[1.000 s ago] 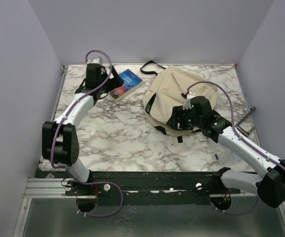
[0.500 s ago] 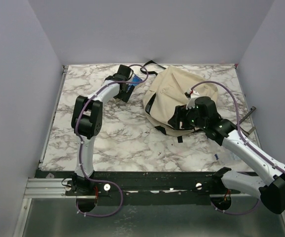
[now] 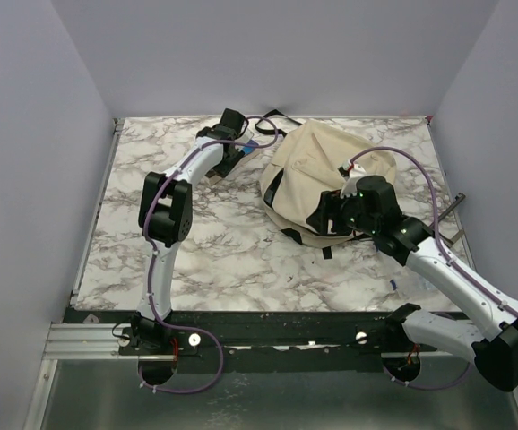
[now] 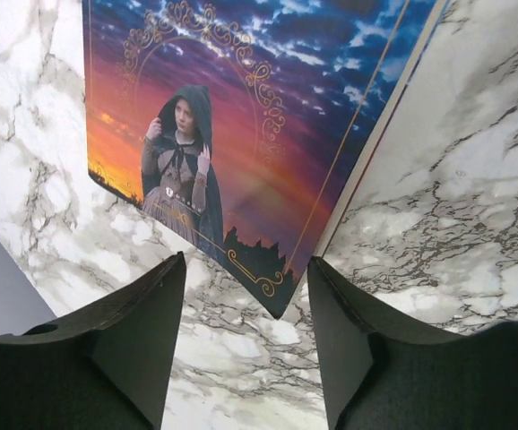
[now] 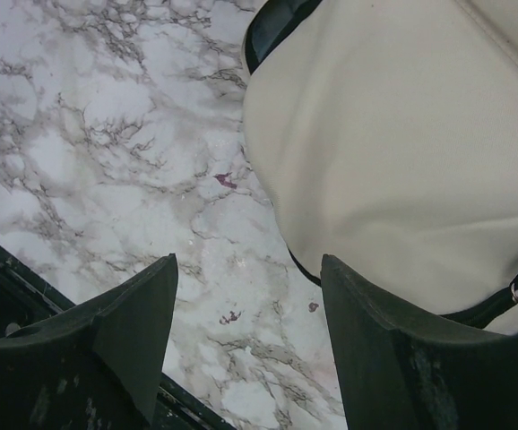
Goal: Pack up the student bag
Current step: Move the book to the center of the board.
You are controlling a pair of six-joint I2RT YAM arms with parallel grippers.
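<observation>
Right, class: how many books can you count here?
1: the book lies flat on the table, below the left gripper, left of the backpack. Others may hide inside.

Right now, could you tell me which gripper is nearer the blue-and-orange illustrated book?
Left. The left gripper hangs over a corner of the blue-and-orange illustrated book; the right gripper is far off, beside the cream fabric backpack.

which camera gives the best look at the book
Left wrist: the book cover, a hooded figure against a sunset sky, fills the upper frame just beyond the open claw. The top view shows only a blue sliver of it beside the left arm. The right wrist shows the bag, no book.
</observation>
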